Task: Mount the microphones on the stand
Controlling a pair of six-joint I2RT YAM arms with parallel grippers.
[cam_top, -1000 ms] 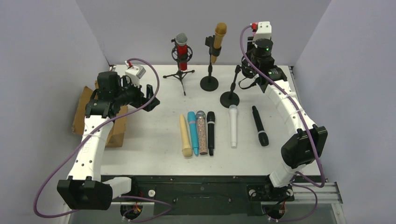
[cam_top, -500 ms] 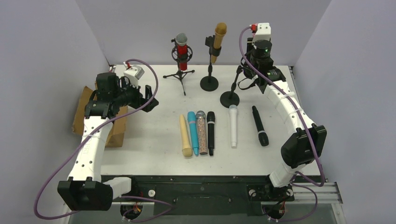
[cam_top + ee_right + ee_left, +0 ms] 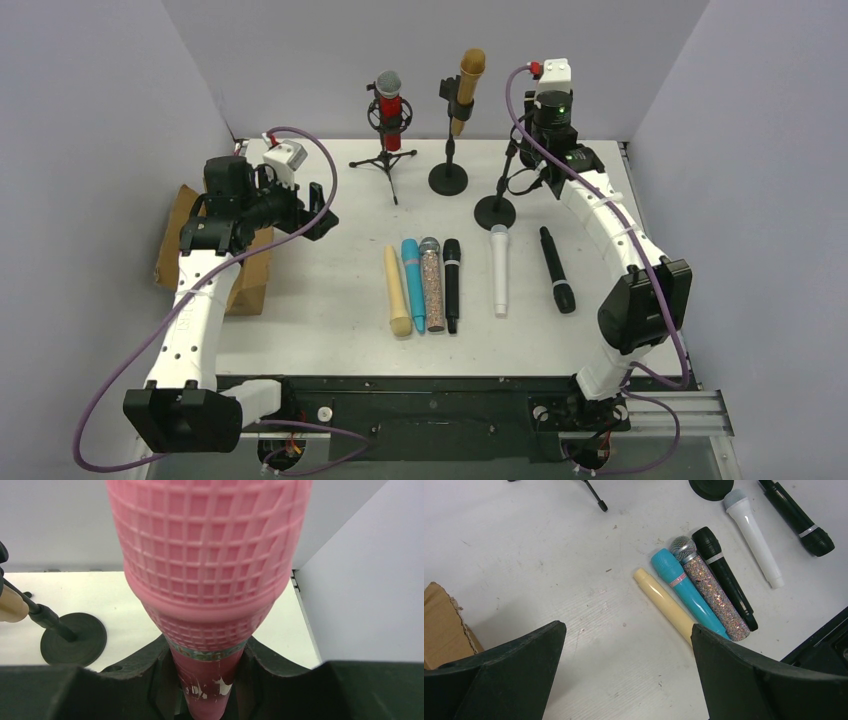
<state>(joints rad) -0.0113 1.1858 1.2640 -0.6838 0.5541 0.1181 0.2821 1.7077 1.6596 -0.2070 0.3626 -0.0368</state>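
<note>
**Change since the earlier frames:** the right arm's wrist has shifted slightly down. The left arm has stayed where it was. The microphones lying on the table have not moved.

**Right gripper:** closed on the pink microphone, clamping the body just below the grille head. From above, the arm hides this microphone. The stand just beside the gripper, on its left, holds this microphone in its clip.

**Left gripper:** jaws wide apart, holding nothing and touching nothing, raised above the table. Ahead of it, the cream microphone, teal microphone, glittery microphone and black microphone lie side by side. The white microphone and a second black microphone lie further off to its right. A cardboard box sits at its left.
</note>
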